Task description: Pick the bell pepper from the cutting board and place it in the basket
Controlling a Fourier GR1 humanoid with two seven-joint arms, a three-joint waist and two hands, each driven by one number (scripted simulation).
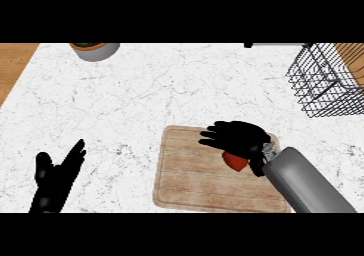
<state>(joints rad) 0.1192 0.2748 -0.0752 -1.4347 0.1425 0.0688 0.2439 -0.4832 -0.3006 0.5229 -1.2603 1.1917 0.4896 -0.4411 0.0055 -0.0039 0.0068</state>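
Red bell pepper [234,161] at right side of pale wooden cutting board [200,180], mostly hidden under black right hand [237,137] open above it. Right hand's fingers well apart: risk of slipping out mid-carry. Left hand [56,175] resting open, lower left.

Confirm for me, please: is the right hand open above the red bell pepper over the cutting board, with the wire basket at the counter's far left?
Not quite. The head view shows the wire basket at the counter's far right, not its far left. The rest holds: the right hand is open above the red bell pepper over the cutting board.
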